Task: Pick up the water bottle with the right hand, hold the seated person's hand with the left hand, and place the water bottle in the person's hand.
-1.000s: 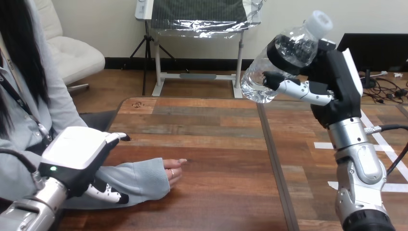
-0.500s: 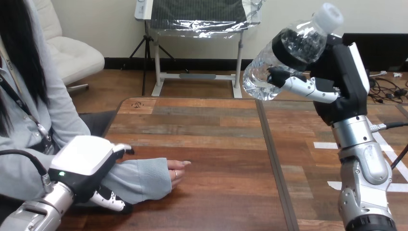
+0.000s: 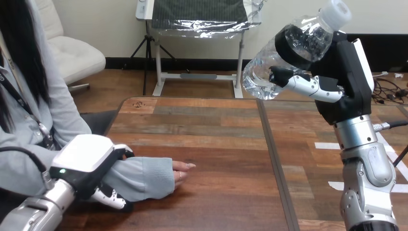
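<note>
Clear plastic high at the far right of the head view: grips the water bottle [image 3: 269,77] there in the right hand [image 3: 344,89], with a black band round its upper part below the white cap [image 3: 339,9] and the thumb [image 3: 310,86] laid across its near side. Carries it tilted, cap up and to the right, base down and to the left, in the air above the far right part of the wooden table [image 3: 216,120], touching nothing but that hand. Stands the silver right forearm [image 3: 365,163] almost upright at the near right. At the near left, lays the left hand [image 3: 86,161] over the person's forearm [image 3: 144,175], sleeved and flat on the table. Curls a fingertip down the far side of the sleeve and the thumb against its near side, so closed round the forearm. Leaves the person's hand [image 3: 184,169] bare just right of the cuff, resting on the wood, fingertips pointing right, holding nothing. Bottle and person's hand well apart, the bottle far up and to the right.
</note>
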Robot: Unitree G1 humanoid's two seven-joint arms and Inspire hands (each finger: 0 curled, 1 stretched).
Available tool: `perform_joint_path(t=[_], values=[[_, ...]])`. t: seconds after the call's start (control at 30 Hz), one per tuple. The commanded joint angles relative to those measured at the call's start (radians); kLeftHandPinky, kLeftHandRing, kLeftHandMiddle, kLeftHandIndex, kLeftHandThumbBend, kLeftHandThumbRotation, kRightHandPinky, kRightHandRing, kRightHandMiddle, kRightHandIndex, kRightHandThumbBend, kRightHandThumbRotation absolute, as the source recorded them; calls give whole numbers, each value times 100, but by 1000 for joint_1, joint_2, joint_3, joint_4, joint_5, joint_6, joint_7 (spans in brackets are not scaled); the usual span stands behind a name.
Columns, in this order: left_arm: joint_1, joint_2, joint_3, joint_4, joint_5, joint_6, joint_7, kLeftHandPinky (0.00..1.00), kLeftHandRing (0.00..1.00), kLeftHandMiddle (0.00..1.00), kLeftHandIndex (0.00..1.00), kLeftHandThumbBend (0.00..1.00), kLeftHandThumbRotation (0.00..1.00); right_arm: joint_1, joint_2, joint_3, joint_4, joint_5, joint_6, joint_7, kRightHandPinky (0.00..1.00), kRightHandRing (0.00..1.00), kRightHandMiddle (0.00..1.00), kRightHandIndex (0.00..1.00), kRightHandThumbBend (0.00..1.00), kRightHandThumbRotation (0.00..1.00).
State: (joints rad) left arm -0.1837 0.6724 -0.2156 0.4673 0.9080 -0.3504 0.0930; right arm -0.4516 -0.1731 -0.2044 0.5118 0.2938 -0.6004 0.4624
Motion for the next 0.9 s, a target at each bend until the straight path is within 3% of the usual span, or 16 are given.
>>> perform_joint_path(t=[0.0,0.37,0.6,0.87], values=[[-78,7,-30,19,-9,7,-11,56,59,64,67,100,29,-28,7,7,-95,19,10,-11,19,24,34,38,71,0],[-88,5,-41,11,-19,22,-58,47,51,56,60,100,24,-12,12,10,-137,5,9,-27,19,25,34,37,72,0],[-90,6,-48,17,-25,17,-53,43,48,52,57,97,19,-8,12,15,-145,22,5,-3,19,25,34,37,71,0],[-95,-1,-59,32,-34,20,-40,40,44,49,52,93,9,6,18,21,-175,24,27,-7,19,25,34,37,70,0]])
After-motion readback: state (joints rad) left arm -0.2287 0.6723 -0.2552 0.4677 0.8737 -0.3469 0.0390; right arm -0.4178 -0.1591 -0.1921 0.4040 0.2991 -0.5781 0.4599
